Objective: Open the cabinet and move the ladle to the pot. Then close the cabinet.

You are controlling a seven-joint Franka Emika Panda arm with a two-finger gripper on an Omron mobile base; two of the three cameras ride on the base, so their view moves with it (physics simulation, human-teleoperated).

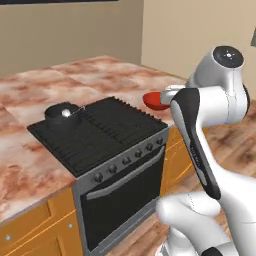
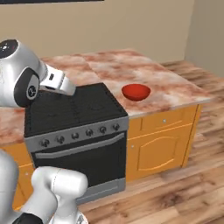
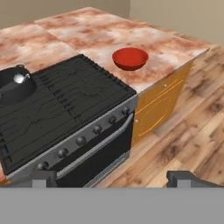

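We see the ladle (image 3: pixel 19 78) already lying in the pot (image 3: pixel 15 89), a dark round pan on the rear left burner of the black stove (image 3: pixel 65 105). From the left base view the ladle (image 1: pixel 66 113) reads as a small silver bowl inside the pot (image 1: pixel 62 114) with a thin handle running out over the rim toward the grates, though the picture is soft there and we cannot be sure how far the handle reaches. The gripper (image 3: pixel 112 177) hangs well apart from the pot, out over the front of the stove, with its jaws spread wide and nothing between them. A red bowl (image 3: pixel 130 58) sits on the marble counter (image 3: pixel 175 48) just beside the stove.

We judge the ladle to be light, stiff and rather slippery, being smooth metal. If we had to take it again, the thin straight handle would be the place to hold, pinched across its width near the middle so the bowl end does not swing down; the rounded bowl would likely slide out of flat fingertips.

With the ladle in the pot, closing the cabinet appears to be what remains
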